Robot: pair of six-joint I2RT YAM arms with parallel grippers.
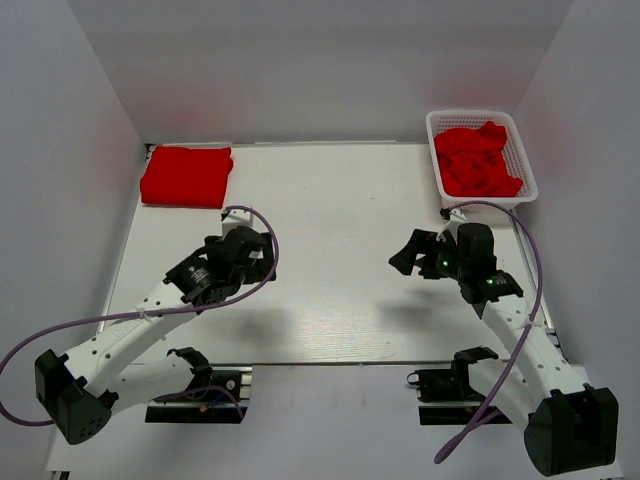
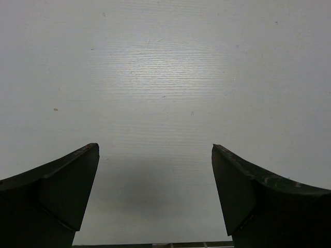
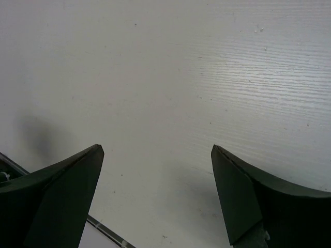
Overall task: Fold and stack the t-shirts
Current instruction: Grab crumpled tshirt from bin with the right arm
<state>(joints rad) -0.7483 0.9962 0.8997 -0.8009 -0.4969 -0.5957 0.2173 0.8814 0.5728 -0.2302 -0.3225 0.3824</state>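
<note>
Top external, folded t-shirts (image 1: 186,176) at table's (image 1: 340,200) far-left corner, crumpled t-shirts (image 1: 478,162) in basket (image 1: 470,113) far-right, left gripper (image 2: 155,150) and right gripper (image 3: 158,150) both spread apart.

We see a white table (image 1: 330,290) with faint wood grain, boxed in by plain pale grey walls (image 1: 300,60) on three sides, under soft, even light.

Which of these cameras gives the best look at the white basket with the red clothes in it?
The overhead view: the whole basket shows at the table's far right corner, with crumpled red shirts inside. Both wrist views show only tabletop between their own open fingers, no basket.
</note>
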